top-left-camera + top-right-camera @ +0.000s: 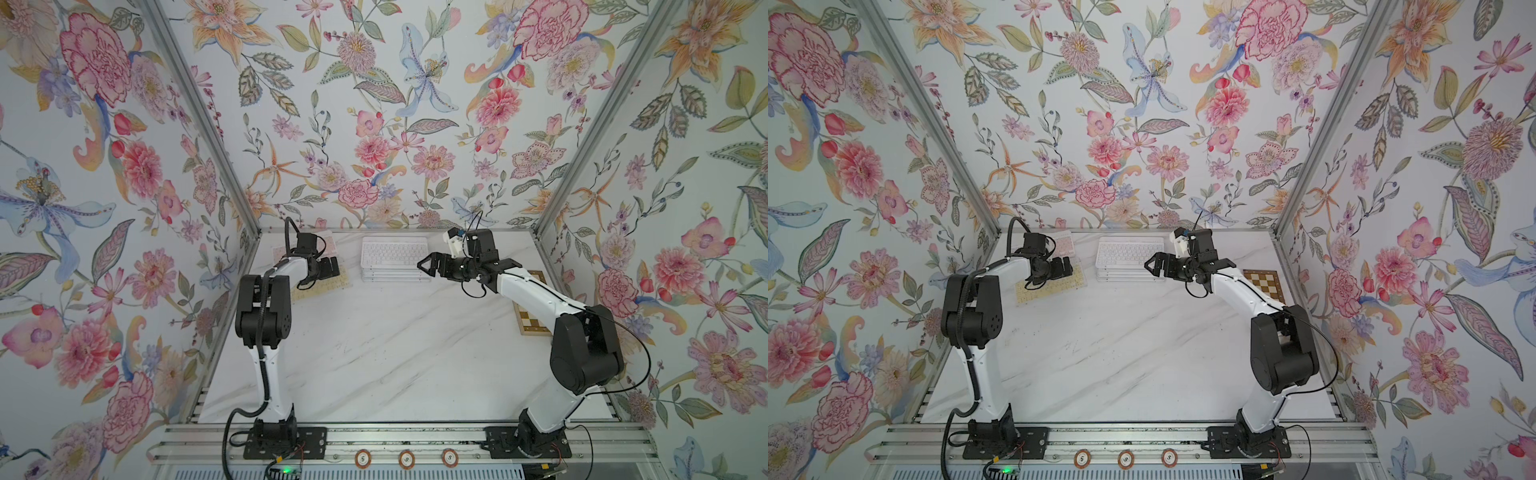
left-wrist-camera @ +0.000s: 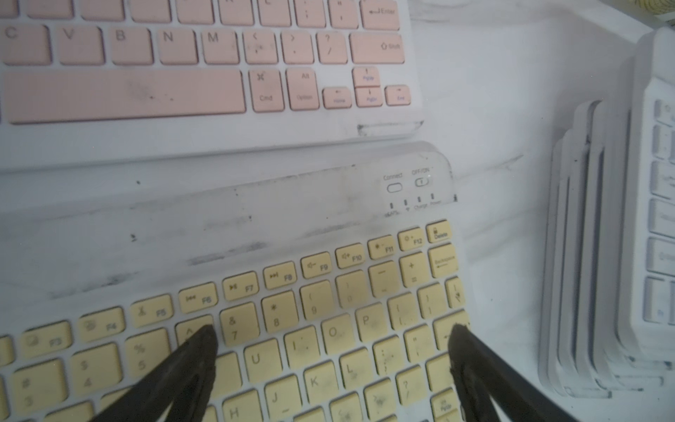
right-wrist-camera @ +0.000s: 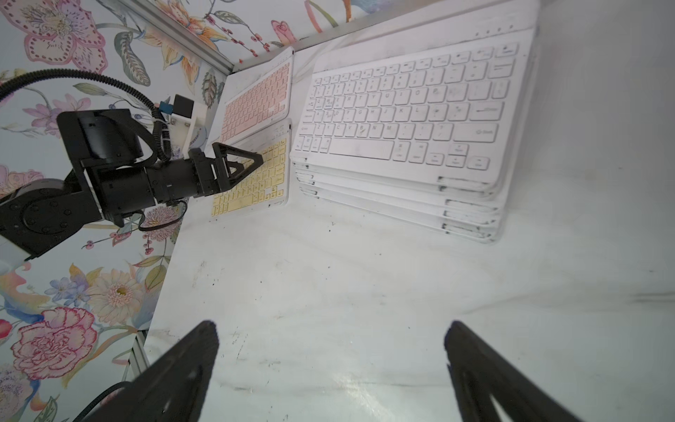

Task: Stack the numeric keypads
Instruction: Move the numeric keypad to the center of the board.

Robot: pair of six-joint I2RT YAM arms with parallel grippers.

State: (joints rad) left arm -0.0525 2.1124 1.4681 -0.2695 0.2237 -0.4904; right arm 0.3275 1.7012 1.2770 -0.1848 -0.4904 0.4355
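On veined marble (image 1: 374, 353), stacked thin white keypads (image 1: 394, 254), smudged yellow-keyed keypad (image 2: 314, 307)

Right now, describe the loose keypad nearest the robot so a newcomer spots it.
Start at the stack of white keypads at the table's far edge. Two single keypads lie to its left. Yours is the yellow-keyed keypad, nearer than the pink-keyed keypad.

A keypad (image 2: 383, 277) is lying under the left gripper (image 2: 332, 329), another keypad (image 2: 124, 95) beyond; the stack (image 1: 394, 255) is sitting beside the right gripper (image 3: 331, 325).
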